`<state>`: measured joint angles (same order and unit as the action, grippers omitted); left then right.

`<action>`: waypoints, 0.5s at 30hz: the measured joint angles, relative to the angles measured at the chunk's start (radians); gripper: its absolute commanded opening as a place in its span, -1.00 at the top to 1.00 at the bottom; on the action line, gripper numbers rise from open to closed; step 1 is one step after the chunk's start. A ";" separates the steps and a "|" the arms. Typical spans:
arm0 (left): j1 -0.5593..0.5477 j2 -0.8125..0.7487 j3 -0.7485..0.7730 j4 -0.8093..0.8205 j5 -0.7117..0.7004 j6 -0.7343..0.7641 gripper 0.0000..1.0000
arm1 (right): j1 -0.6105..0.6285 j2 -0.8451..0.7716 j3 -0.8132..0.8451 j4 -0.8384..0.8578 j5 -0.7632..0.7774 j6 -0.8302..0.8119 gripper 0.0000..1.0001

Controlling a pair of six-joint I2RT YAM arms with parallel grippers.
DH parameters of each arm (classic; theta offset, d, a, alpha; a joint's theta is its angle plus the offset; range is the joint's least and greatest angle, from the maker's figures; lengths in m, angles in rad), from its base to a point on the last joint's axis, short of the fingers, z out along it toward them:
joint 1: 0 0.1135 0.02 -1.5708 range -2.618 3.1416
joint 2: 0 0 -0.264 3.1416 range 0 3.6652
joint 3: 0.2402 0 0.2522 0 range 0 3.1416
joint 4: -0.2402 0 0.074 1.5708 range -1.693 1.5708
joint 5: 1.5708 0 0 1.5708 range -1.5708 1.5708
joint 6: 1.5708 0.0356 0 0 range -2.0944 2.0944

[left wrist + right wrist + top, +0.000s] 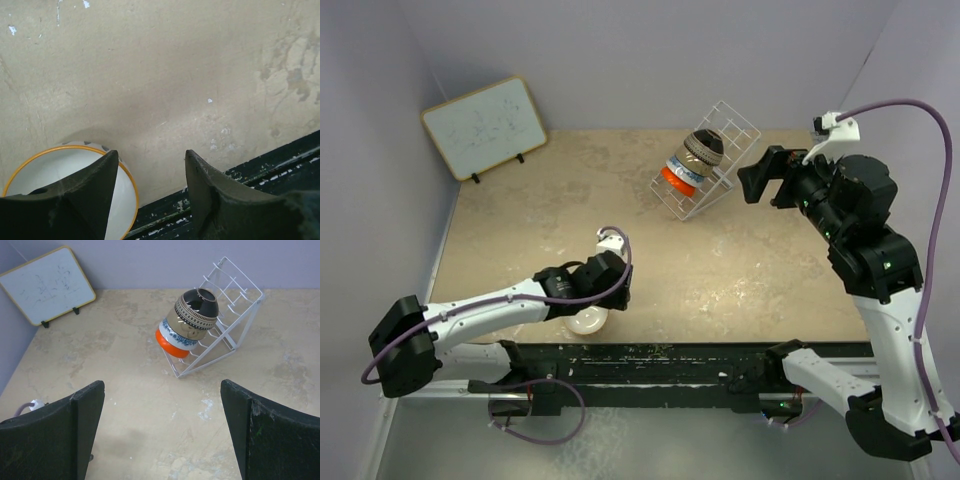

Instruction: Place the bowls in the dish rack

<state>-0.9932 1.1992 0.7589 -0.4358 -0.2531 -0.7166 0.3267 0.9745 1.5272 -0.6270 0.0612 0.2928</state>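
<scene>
The white wire dish rack stands at the back of the table, also in the right wrist view. Several bowls lie nested in it: orange lowest, blue-patterned, a tan one and a dark one with a patterned band on top. A cream-white bowl with an orange rim sits at the table's near edge. My left gripper is open over that bowl's right rim, one finger above the inside, the other outside. My right gripper is open and empty, held in the air to the right of the rack.
A whiteboard with a wooden frame leans at the back left corner. A black rail runs along the table's near edge, right beside the cream-white bowl. Purple walls close in the back and sides.
</scene>
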 measured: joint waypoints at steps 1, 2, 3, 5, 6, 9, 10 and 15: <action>-0.012 0.008 0.000 -0.010 -0.025 -0.010 -0.08 | 0.000 -0.001 -0.002 0.000 0.000 0.000 -1.00; -0.021 0.014 -0.002 -0.016 -0.044 -0.025 -0.04 | 0.000 -0.002 -0.005 0.000 0.000 0.000 -1.00; -0.031 0.019 -0.005 -0.022 -0.060 -0.036 0.04 | 0.000 -0.003 -0.008 0.000 0.000 0.000 -1.00; -0.051 0.025 -0.011 -0.034 -0.087 -0.065 0.17 | 0.000 -0.002 -0.014 0.000 0.000 0.000 -1.00; -0.063 0.026 -0.016 -0.042 -0.101 -0.083 0.22 | 0.000 -0.002 -0.016 0.000 0.000 0.001 -1.00; -0.116 0.026 -0.033 -0.076 -0.144 -0.139 0.24 | 0.000 -0.001 -0.019 0.000 0.001 0.001 -1.00; -0.141 0.026 -0.037 -0.092 -0.159 -0.161 0.24 | 0.000 -0.001 -0.019 0.000 0.000 0.001 -1.00; -0.232 0.025 -0.038 -0.157 -0.235 -0.241 0.20 | 0.000 0.000 -0.028 0.005 0.000 0.001 -1.00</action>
<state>-1.2247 1.2240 0.7212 -0.5930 -0.4885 -0.9577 0.3267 0.9741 1.4994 -0.6216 0.0616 0.2935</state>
